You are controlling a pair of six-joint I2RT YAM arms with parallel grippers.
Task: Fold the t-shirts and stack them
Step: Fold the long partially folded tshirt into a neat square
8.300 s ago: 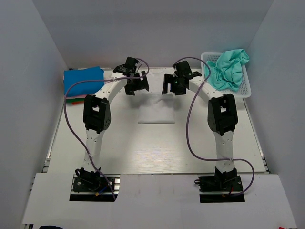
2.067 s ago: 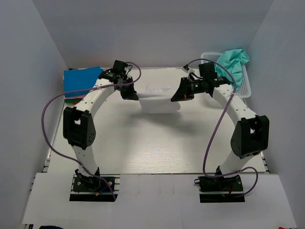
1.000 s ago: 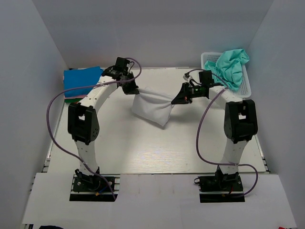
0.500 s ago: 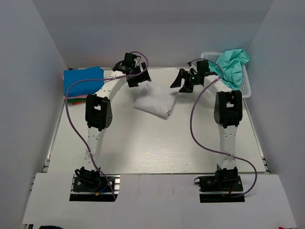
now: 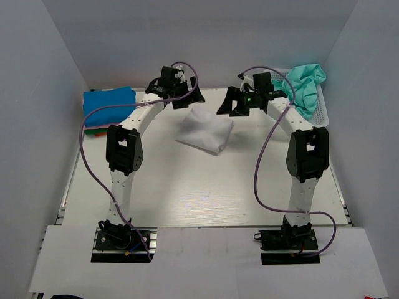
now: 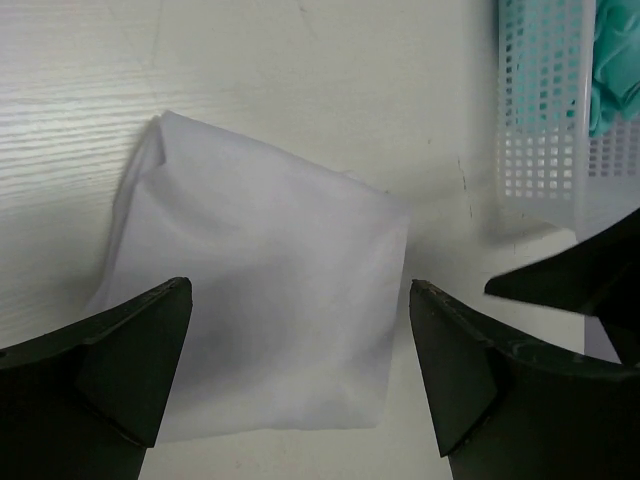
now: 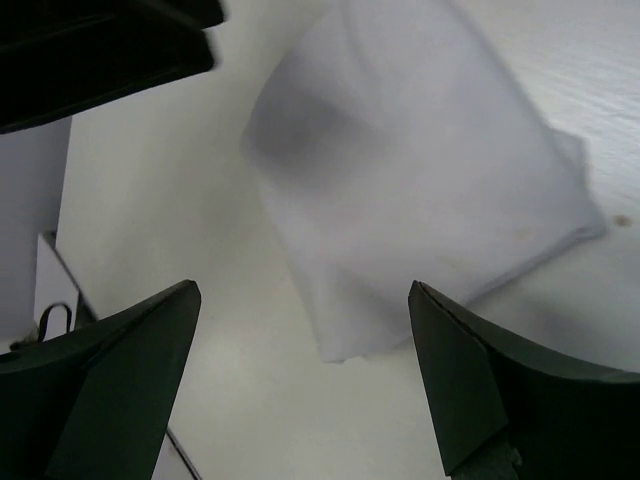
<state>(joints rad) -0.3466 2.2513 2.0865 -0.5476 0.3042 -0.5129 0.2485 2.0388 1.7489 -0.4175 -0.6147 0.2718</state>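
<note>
Folded white t-shirt [image 5: 204,133] lies flat on the table [image 5: 187,187], mid-far area, skewed approx diagonal to the table edges w/ one corner pointing toward the arm bases. Both grippers hang at its far edge: left gripper [image 5: 189,98] by the far-left corner, right gripper [image 5: 227,107] by the far-right one. Jaws of both are spread wide w/ nothing held; each wrist view shows the cloth framed btwn the fingers, no contact. Key relation: the stack of folded tees, blue one [image 5: 109,103] on top, sits at the far-left edge, well apart from the white t-shirt and on the left arm's side, so the left arm is prob. nearer for the carry. The teal-green t-shirt [image 5: 304,84] is heaped in the basket [image 5: 321,115] far right, nearer the right arm. Fold looks done, stacking not yet
</note>
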